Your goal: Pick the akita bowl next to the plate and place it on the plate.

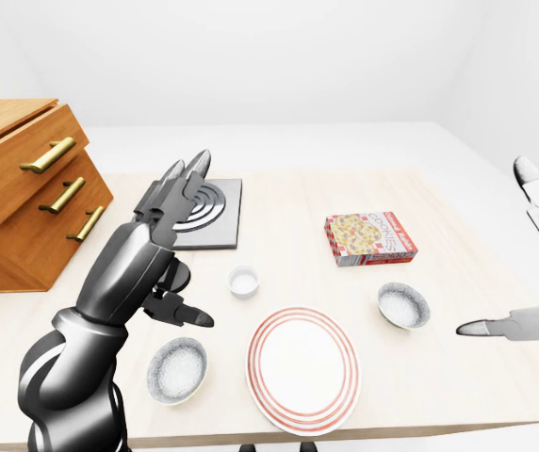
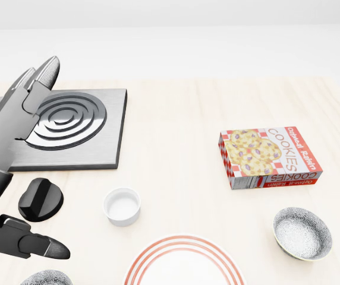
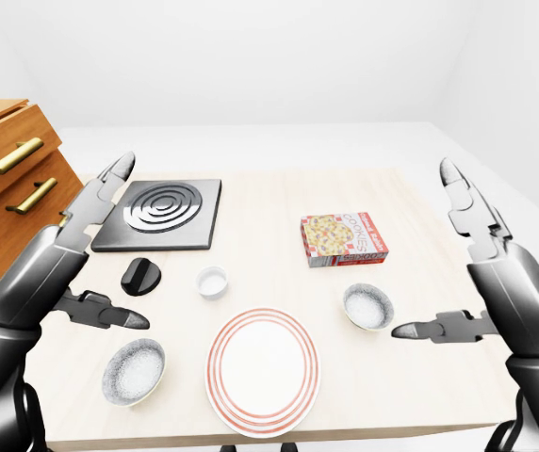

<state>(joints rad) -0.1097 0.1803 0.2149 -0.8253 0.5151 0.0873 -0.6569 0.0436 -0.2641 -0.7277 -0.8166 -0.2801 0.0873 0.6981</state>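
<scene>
Right hand [image 3: 507,282] is hovering over the right edge of the light wood table [image 3: 411,212], fingers spread wide apart and pointing up, thumb sticking out toward the view's left, gripping nothing. Left hand [image 3: 55,256] is mirroring it on the left side, also splayed and empty, thumb pointing right. Two patterned akita bowls are sitting upright on the table. The right bowl [image 3: 368,306] is lying just off the upper-right rim of the red-ringed plate [image 3: 262,369], not touching it, and just left of the right thumb tip in the right-eye view, at about the same height in the picture. The left bowl [image 3: 134,370] is lying beside the plate's left rim, apart from it, just below the left thumb. Both are flanking the plate, so which one the task means is looking unclear from the layout alone. Each bowl is round, so no long axis is mattering; approach side is what is counting. Judging by position, each hand is nearer its own-side bowl, and the right hand is needing only a short move left and down to get its fingers round the right bowl's rim. Small white ramekin [image 3: 211,281], black knob [image 3: 142,275], stove burner [image 3: 161,212] and cookie box [image 3: 343,239] are sitting above the plate in the picture, well clear of either path.
</scene>
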